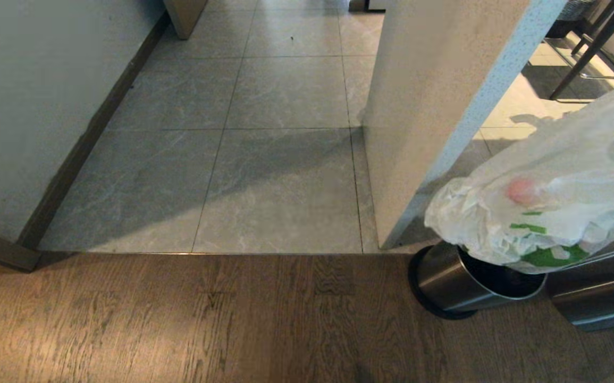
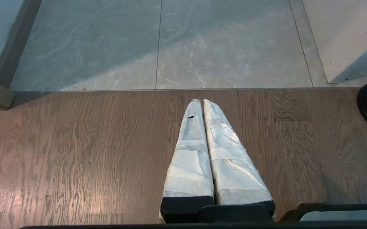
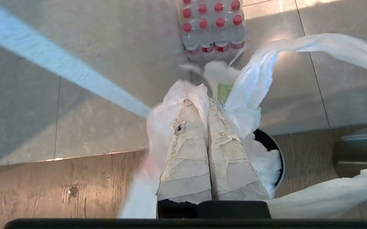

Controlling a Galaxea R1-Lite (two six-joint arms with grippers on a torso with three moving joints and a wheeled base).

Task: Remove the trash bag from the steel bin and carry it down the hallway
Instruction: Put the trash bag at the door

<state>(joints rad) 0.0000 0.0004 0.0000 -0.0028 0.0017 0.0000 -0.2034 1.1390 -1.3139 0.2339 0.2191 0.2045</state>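
Observation:
The trash bag [image 1: 551, 213], thin white plastic with green print and a pink spot showing through, hangs at the right just above the steel bin [image 1: 447, 284]. Its lower end is at the bin's black-rimmed mouth [image 3: 274, 149]. My right gripper [image 3: 207, 100] is shut on the bag's plastic, which is bunched around the taped fingertips; one loop handle [image 3: 329, 43] arcs free beside it. In the head view the bag hides this gripper. My left gripper [image 2: 201, 101] is shut and empty, parked low over the wood floor, away from the bin. The hallway is in view.
A second steel can [image 1: 599, 292] stands right of the bin. A white partition [image 1: 434, 122] rises just behind the bin. Grey tiled floor [image 1: 280, 186] with brown skirting [image 1: 89, 138] begins past the wood floor [image 1: 205, 319]. A pack of red-capped bottles [image 3: 213, 28] sits beyond the bin.

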